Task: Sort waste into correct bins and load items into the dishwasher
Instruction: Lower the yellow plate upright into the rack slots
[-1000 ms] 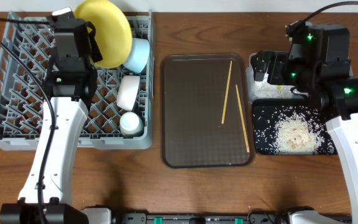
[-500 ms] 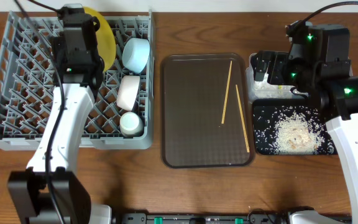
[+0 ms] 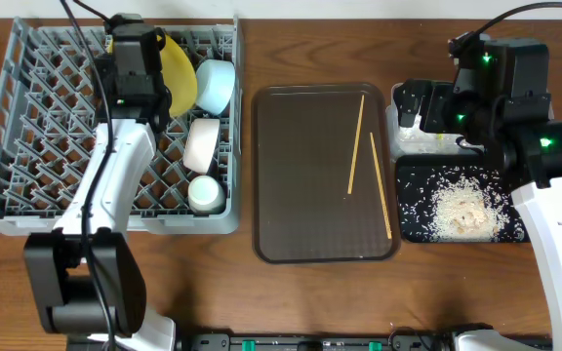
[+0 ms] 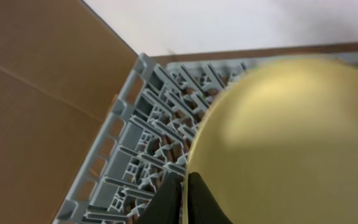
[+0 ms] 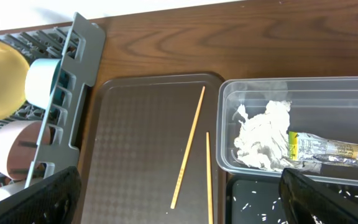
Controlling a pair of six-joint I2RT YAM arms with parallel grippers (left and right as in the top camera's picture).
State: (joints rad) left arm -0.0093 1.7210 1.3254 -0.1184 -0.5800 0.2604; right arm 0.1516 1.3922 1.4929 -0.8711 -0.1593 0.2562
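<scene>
My left gripper (image 4: 183, 199) is shut on the rim of the round yellow plate (image 3: 179, 70), holding it on edge in the back of the grey dish rack (image 3: 27, 136); the plate fills the lower right of the left wrist view (image 4: 291, 137). The light blue bowl (image 3: 214, 84), white bowl (image 3: 202, 142) and small white cup (image 3: 206, 192) stand in the rack. Two wooden chopsticks (image 3: 357, 141) lie on the brown tray (image 3: 301, 195). My right gripper (image 5: 179, 205) is open above the clear container. The clear container (image 5: 229, 124) holds white tissue (image 5: 260, 142) and the green-and-yellow wrapper (image 5: 328, 148). Rice (image 3: 461, 210) lies in the black tray (image 3: 413, 224).
A cardboard surface (image 4: 36, 112) stands left of the rack. The wooden table (image 3: 310, 302) shows in front of the rack and trays.
My left gripper has turned the yellow plate from flat-facing to on edge and lowered it into the rack's back row, beside the blue bowl. The right arm has not moved.
</scene>
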